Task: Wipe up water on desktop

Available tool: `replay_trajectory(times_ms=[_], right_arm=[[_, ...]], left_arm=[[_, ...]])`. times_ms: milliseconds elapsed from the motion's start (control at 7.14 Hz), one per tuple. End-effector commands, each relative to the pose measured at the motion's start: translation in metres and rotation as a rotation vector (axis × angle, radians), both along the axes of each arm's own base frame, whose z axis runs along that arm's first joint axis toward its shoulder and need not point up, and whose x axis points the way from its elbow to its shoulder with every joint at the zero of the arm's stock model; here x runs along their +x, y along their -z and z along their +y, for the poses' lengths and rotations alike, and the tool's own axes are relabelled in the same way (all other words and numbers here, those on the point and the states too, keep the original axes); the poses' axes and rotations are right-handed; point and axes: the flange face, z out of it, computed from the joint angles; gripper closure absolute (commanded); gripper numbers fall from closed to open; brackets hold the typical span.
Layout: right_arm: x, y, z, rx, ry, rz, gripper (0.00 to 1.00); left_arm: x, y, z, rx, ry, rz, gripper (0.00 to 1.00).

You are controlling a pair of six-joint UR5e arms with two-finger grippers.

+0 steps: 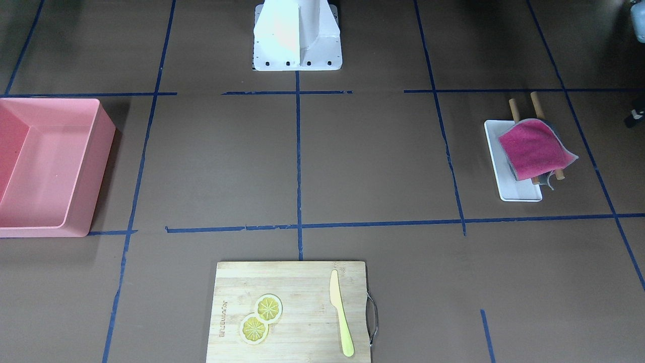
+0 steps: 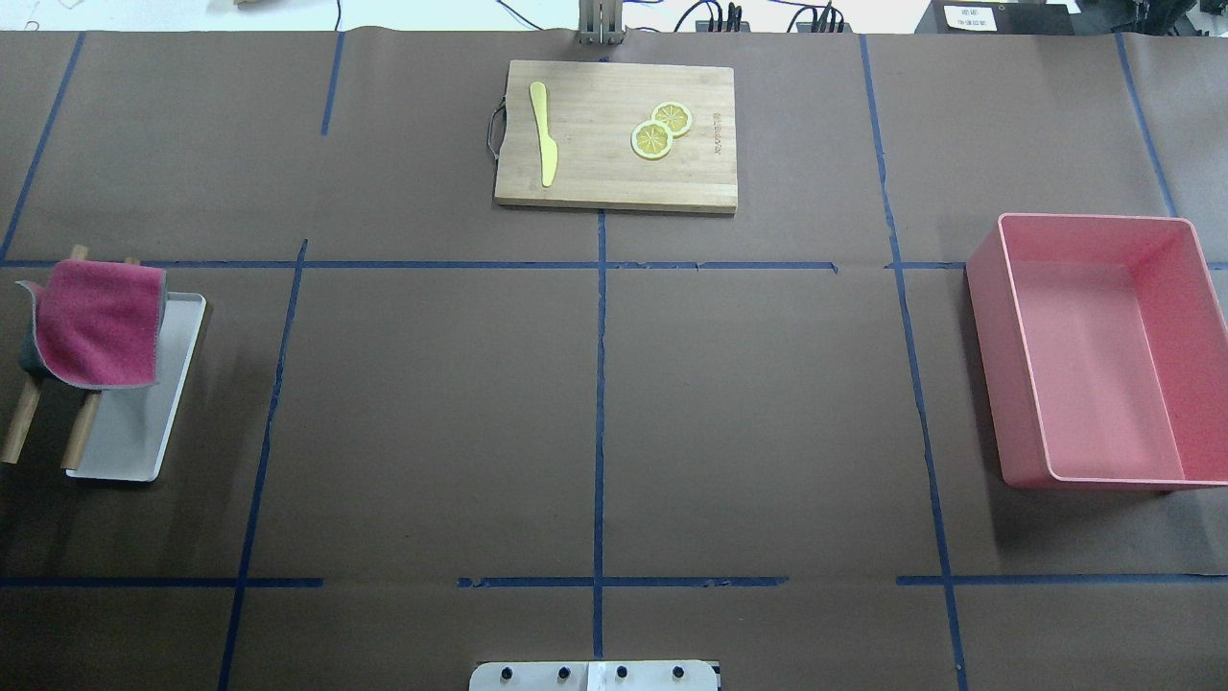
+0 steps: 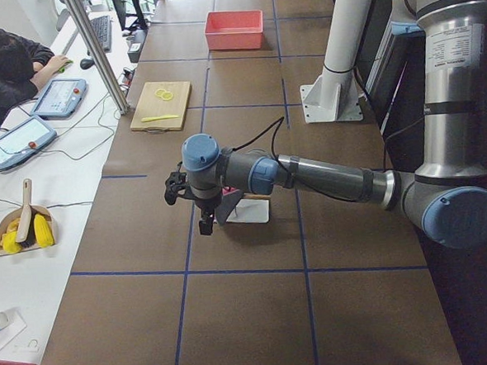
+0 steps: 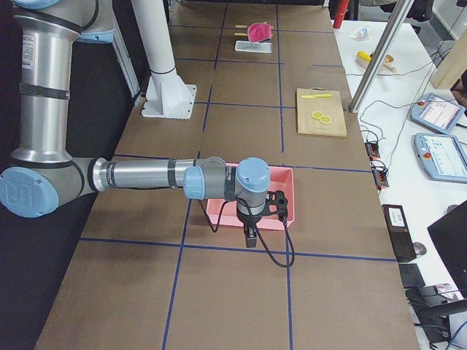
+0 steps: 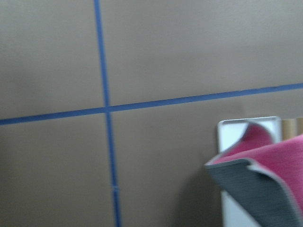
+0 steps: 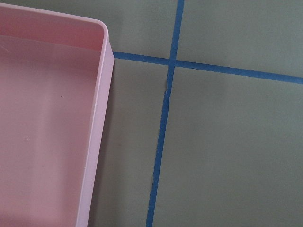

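The desktop (image 2: 432,413) is a matte brown surface with a blue tape grid; I see no water on it in any view. A pink-red cloth (image 2: 101,321) with a grey backing hangs over a wooden rack (image 2: 19,432) above a white tray (image 2: 134,432) at the robot's left. It also shows in the front view (image 1: 534,148) and the left wrist view (image 5: 279,161). My left gripper (image 3: 176,189) hovers beside the cloth; I cannot tell if it is open. My right gripper (image 4: 247,227) hovers over the pink bin's end; I cannot tell its state.
A pink bin (image 2: 1103,355) stands at the robot's right. A bamboo cutting board (image 2: 614,182) at the far edge carries a yellow knife (image 2: 545,134) and two lemon slices (image 2: 662,130). The robot's white base (image 1: 297,35) stands at the near middle.
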Motion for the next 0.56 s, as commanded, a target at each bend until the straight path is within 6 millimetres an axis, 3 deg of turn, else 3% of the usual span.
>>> replay_trajectory(times_ms=[0, 280, 420], right_arm=[[0.0, 0.001, 0.0, 0.001, 0.0, -0.001, 0.0], [-0.001, 0.0, 0.0, 0.0, 0.001, -0.001, 0.0], [0.0, 0.001, 0.0, 0.001, 0.0, -0.001, 0.0]], left_arm=[[0.067, 0.028, 0.009, -0.069, -0.006, -0.01, 0.0], [0.106, 0.031, 0.014, -0.091, -0.005, -0.004, 0.0], [0.117, 0.031, 0.016, -0.097, -0.018, -0.003, 0.0]])
